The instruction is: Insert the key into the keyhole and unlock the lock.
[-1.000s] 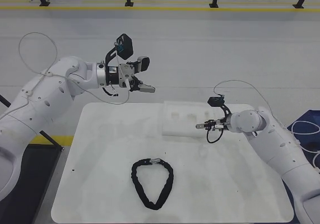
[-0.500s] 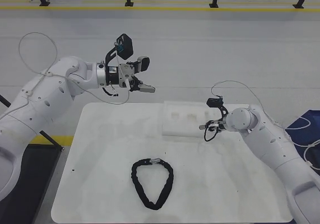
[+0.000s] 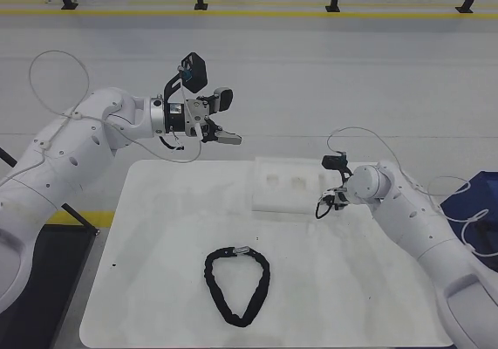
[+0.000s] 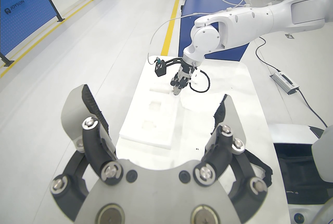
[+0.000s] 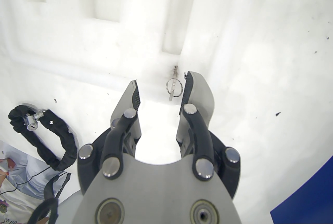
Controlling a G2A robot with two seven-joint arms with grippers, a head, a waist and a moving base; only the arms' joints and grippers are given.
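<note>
Two grippers are gaping: our left gripper [image 4: 154, 97] by the table's [image 3: 144, 262] far edge, our right gripper [image 5: 161, 86] over the key [image 5: 170, 95] at the foam tray's [image 3: 275, 188] right edge. Closing here, we are risking catching only its ring [image 5: 176, 88].

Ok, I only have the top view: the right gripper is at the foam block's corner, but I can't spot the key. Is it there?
Observer: Yes, the key, on a ring, lies at the foam block's edge between the right gripper's open fingers.
Operator: Centred?
Observer: No, its ring sits close beside one finger.
Operator: And the keyhole?
Observer: The chain lock's silver cylinder shows its keyhole end to the right wrist camera.
</note>
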